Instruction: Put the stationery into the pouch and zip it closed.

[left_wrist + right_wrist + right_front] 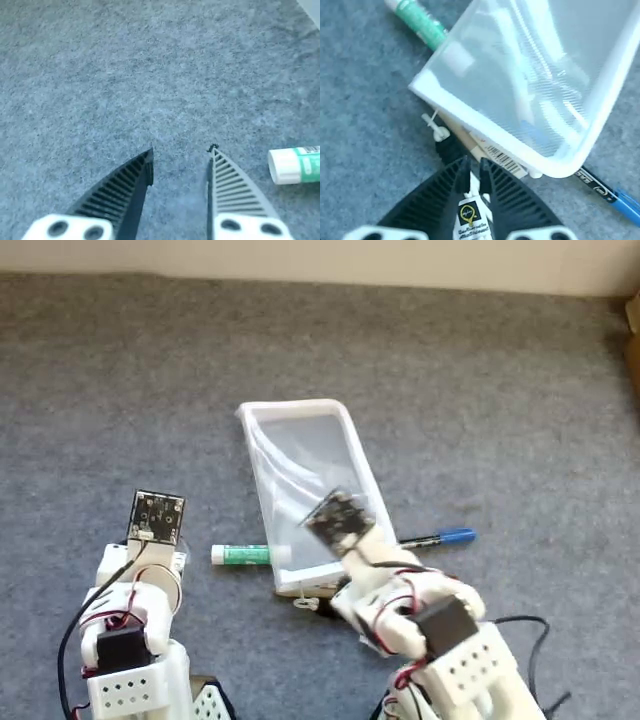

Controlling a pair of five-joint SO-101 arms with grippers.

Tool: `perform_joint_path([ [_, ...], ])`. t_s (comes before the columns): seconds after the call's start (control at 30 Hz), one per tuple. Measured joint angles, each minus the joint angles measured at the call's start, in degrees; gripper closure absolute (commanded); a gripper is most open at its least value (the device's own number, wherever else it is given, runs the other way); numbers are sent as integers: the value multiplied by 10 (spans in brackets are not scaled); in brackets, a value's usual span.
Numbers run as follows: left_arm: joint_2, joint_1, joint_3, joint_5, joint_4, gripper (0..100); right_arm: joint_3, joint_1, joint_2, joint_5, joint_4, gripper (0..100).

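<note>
A clear mesh pouch (300, 465) with a white rim lies flat on the grey carpet, its near end toward the arms. My right gripper (471, 167) is at that near end, shut just above a white labelled stationery piece (468, 216). The piece's barcoded end (501, 160) sits at the pouch's edge, beside the small white zip pull (434, 127). A green and white glue stick (245, 555) lies just left of the pouch. A blue pen (445, 537) pokes out from under the pouch's right side. My left gripper (180, 155) is open over bare carpet, the glue stick (295, 165) off to one side.
Grey carpet (480, 390) runs on all sides of the pouch. A pale wall base (320, 260) borders the far edge. A brown object (634, 340) shows at the far right edge.
</note>
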Motion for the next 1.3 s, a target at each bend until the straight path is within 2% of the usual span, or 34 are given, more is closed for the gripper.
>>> perform_joint_path([
  [0.1,0,-3,0,0,0,819,0,-45,47,0,-2,872],
  [0.23,0,-3,0,0,0,819,0,-70,86,0,-27,868],
  [0.6,0,-3,0,0,0,819,78,-76,143,0,-149,868],
  [1.07,0,-3,0,0,0,819,85,-79,228,0,-181,872],
  [1.3,0,-3,0,0,0,819,84,-115,268,0,-188,873],
])
